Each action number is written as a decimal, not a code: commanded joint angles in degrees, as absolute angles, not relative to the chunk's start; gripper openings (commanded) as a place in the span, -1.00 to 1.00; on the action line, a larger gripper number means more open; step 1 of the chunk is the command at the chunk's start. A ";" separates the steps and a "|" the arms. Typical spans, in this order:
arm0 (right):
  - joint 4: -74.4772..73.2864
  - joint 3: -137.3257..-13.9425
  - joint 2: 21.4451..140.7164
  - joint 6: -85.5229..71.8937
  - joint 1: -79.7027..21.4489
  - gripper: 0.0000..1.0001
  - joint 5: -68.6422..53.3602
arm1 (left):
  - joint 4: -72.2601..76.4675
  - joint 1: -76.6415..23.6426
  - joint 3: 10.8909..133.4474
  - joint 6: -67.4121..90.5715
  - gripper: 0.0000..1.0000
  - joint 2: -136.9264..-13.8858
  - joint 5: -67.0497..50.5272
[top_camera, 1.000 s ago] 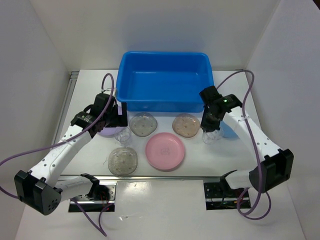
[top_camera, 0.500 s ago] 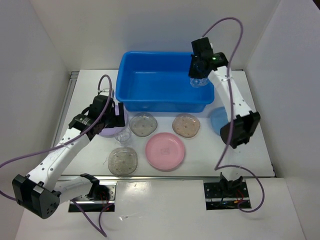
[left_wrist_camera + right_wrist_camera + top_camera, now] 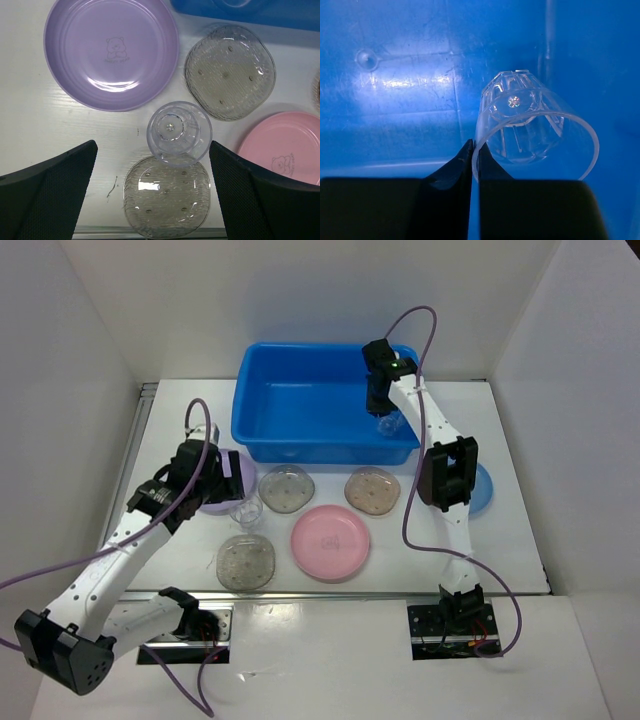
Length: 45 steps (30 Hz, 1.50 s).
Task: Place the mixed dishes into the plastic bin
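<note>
The blue plastic bin [image 3: 300, 405] stands at the back of the table. My right gripper [image 3: 383, 408] is shut on the rim of a clear cup [image 3: 530, 120], holding it inside the bin [image 3: 395, 100] near the right wall. My left gripper [image 3: 152, 200] is open above the second clear cup [image 3: 178, 132], which stands between a lavender plate [image 3: 111, 50] and two translucent greyish plates [image 3: 230, 70] [image 3: 166, 197]. A pink plate [image 3: 330, 541], a tan plate [image 3: 372, 490] and a blue plate [image 3: 478, 488] lie on the table.
White walls enclose the table on three sides. The right arm's purple cable [image 3: 420, 315] loops above the bin. The arm bases and mounts [image 3: 445, 615] sit at the near edge.
My right gripper has moved left and lower into the bin with the clear cup. My left arm has drawn back a little over the other cup.
</note>
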State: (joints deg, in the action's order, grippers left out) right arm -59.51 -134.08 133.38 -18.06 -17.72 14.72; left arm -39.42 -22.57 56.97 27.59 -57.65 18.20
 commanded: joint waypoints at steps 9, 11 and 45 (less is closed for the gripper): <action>-57.66 -139.04 134.74 -16.96 -15.65 -0.57 15.21 | -37.54 -22.24 56.34 28.21 1.00 -62.58 16.26; -57.13 -139.04 134.74 -16.96 -15.64 -0.57 15.21 | -37.01 -22.24 56.34 28.21 1.00 -62.06 16.26; -44.21 -100.81 85.52 -16.52 -16.79 -0.21 9.93 | -43.41 -19.86 63.18 31.38 -1.00 -81.83 12.85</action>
State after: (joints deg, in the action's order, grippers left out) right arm -45.08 -100.44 86.72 -17.26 -16.36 8.82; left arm -39.46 -20.27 59.31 31.92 -84.66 17.32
